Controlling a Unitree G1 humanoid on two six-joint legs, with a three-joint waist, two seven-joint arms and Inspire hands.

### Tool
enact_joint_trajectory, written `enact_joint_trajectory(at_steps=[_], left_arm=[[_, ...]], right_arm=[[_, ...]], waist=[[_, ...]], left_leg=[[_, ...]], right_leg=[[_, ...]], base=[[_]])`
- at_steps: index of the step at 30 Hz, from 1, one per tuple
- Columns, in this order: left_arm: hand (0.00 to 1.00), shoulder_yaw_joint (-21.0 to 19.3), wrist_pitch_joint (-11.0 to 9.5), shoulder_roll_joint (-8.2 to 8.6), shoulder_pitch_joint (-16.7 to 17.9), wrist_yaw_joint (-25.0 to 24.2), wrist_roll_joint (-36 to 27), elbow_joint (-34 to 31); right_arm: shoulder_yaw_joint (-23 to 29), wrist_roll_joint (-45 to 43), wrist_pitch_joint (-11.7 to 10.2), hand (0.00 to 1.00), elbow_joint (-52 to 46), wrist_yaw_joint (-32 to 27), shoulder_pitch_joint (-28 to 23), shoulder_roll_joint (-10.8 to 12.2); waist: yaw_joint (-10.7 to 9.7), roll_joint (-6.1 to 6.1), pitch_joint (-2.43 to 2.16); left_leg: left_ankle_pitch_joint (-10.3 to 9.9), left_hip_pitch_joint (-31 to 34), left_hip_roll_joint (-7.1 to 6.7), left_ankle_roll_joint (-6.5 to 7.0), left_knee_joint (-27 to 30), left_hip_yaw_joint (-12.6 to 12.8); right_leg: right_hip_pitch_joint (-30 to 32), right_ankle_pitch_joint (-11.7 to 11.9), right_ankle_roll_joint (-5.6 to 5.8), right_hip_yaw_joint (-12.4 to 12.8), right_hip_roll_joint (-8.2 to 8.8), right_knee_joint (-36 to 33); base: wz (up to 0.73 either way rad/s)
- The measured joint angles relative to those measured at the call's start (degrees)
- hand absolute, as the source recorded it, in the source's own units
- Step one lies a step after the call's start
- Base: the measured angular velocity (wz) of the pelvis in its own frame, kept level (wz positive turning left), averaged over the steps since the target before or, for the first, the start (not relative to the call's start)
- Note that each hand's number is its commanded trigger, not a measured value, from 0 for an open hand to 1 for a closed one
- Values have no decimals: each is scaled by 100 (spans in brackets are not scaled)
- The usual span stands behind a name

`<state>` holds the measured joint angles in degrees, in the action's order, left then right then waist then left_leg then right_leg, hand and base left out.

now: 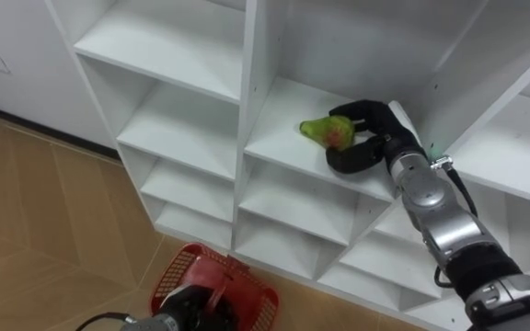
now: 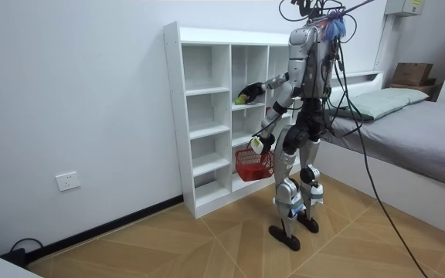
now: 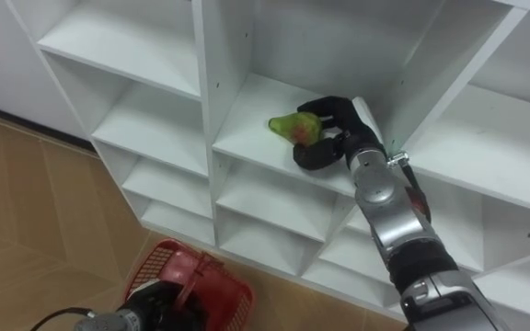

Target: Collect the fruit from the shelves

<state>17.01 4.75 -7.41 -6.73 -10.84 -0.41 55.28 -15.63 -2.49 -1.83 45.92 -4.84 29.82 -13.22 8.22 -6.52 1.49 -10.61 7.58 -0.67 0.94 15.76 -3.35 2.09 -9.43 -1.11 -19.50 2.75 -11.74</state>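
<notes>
Right robot hand (image 1: 375,121) round fruit (image 1: 328,131); left (image 1: 185,309) round basket (image 1: 247,276)

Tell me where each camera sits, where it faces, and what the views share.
Left eye: head, looking down at the shelf; right hand curled on fruit, left hand holding basket.
Right eye: beside it, same scene and hands.
Room: across the floor, facing the shelf; whole robot standing.
All share fruit, basket, both hands.
</notes>
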Motion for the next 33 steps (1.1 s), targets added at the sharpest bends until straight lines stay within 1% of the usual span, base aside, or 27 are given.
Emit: enact_joint_trajectory(at_steps=[6, 9, 14, 16, 19, 22, 24, 26, 28, 29, 30, 32, 33], left_arm=[[100, 16, 0, 3, 0, 0, 3, 7], [100, 10, -7, 3, 0, 2, 3, -2], [100, 7, -26, -19, 0, 20, 2, -35], [100, 3, -61, 3, 0, 23, 5, -80], [100, -26, -116, -6, 0, 22, 1, -144], [100, -94, -177, 33, 2, 47, -36, -250], [100, -103, -265, 55, 10, 65, -39, -248], [100, -107, -284, 61, 22, 69, -37, -247], [100, -102, -320, 97, 98, 73, -119, -247], [100, -104, -325, 97, 121, 74, -137, -247], [100, -105, -332, 100, 168, 76, -176, -247], [100, -115, -358, 115, 215, 83, -168, -238], [100, -121, -386, 105, 249, 108, -170, -236]], right_arm=[[-14, 4, 2, 100, -36, -1, -7, 4], [-11, -6, 4, 100, -185, 2, -91, 38], [-8, 94, 0, 100, -394, 8, -231, 124], [1, 106, -1, 100, -597, 35, -372, 123], [7, 129, -2, 100, -925, 107, -592, 133], [-9, 160, -16, 100, -1504, 194, -1050, 164], [-13, 109, -19, 100, -1669, 190, -1234, 211], [-19, 4, -21, 100, -1847, 216, -1404, 211], [-92, -101, -22, 100, -2185, 260, -1705, 197], [-101, -103, -26, 100, -2271, 263, -1800, 201], [-105, -98, -55, 100, -2413, 306, -1982, 209], [-107, -104, -63, 100, -2586, 384, -2154, 230], [-110, -73, -63, 100, -2696, 451, -2240, 245]], waist=[[-8, -5, 0], [-17, -8, -2], [-78, -7, -4], [-99, -9, -6], [-133, -5, -8], [-157, 7, -16], [-163, 17, -22], [-172, 47, -39], [-207, 127, -84], [-217, 151, -98], [-246, 205, -129], [-328, 270, -151], [-338, 289, -150]], left_leg=[[0, -1, 7, 0, -4, -1], [0, -19, 15, 0, -8, 12], [0, -20, 19, 0, -8, 23], [0, -25, 26, 0, -9, 44], [0, -31, 33, 0, -10, 76], [0, -58, 46, 0, -12, 184], [0, -111, 57, 0, -37, 239], [0, -145, 70, 1, -50, 300], [1, -216, 79, 2, -147, 357], [1, -229, 84, 2, -152, 376], [1, -255, 89, 2, -168, 408], [11, -308, 88, 9, -225, 438], [12, -337, 90, 9, -234, 490]], right_leg=[[3, 0, 0, 26, 11, 0], [6, 0, 0, 81, 11, 0], [6, 0, 0, 84, 10, -1], [8, 0, 0, 90, 11, 1], [16, 0, 0, 121, 9, 2], [34, 0, 0, 215, 11, -11], [15, 0, 1, 247, 11, -13], [13, 1, 1, 310, 5, -16], [16, 1, 1, 365, -7, -16], [13, 1, 1, 371, -11, -16], [5, 1, 1, 386, -14, -21], [8, 1, 1, 427, -11, -49], [14, 0, 1, 486, -17, -64]], base=[[-1], [-4], [0], [0], [-6], [-15], [-13], [-16], [-16], [-13], [-10], [-13], [-20]])
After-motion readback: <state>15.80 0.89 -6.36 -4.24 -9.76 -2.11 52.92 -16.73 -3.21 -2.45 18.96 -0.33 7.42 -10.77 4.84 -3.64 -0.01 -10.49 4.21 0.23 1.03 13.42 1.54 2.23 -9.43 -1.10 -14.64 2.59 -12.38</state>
